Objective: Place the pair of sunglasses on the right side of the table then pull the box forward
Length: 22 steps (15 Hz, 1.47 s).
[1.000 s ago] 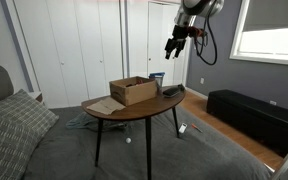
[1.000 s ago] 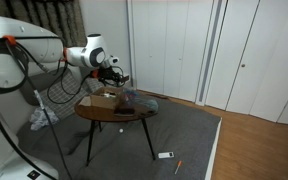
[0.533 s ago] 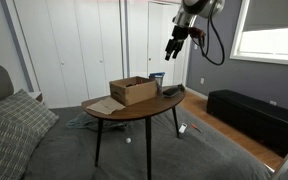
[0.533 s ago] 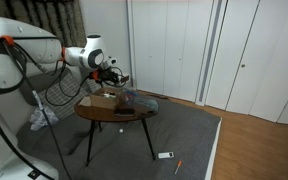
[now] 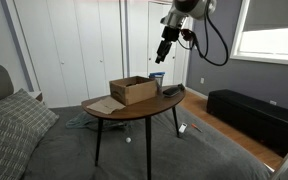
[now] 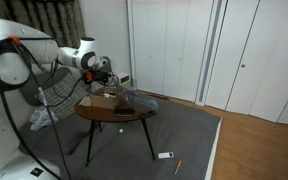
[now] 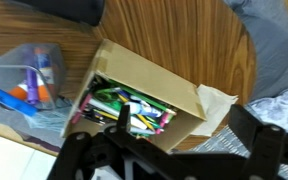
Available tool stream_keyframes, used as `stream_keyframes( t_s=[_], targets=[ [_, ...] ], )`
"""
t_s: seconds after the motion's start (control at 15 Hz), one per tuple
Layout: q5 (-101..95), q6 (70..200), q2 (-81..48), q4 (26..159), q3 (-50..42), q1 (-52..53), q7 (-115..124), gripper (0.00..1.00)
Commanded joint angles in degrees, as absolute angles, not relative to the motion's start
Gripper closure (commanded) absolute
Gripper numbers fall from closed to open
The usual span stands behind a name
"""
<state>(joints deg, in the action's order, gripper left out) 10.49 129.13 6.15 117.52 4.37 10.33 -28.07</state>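
The brown cardboard box stands open on the dark wooden table; in the wrist view the box holds several pens and markers. The dark pair of sunglasses lies on the tabletop near its right end, apart from the box. My gripper hangs high above the table, over the box's right side, open and empty. In the wrist view its two fingers spread wide over the box. It also shows in an exterior view.
A flat tan sheet lies on the table beside the box, also in the wrist view. A clear plastic container with coloured items stands beside the box. A grey sofa and a dark bench flank the table.
My gripper has moved left and turned, from above the table's right end towards a spot above the box. It stays open. Box and sunglasses have not moved.
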Motion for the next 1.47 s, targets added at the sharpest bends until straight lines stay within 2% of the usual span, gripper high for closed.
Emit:
stream_keyframes(
  t_s=[0.0,0.73,1.4],
  targets=[
    [12.48,128.12,2.32,114.14,7.00,12.62,-35.79,0.00],
    [9.59,123.08,-10.31,103.77,11.62,11.62,-62.93,0.00],
    [0.26,123.02,-18.79,97.30,11.31,11.17,-63.95,0.00]
  ],
)
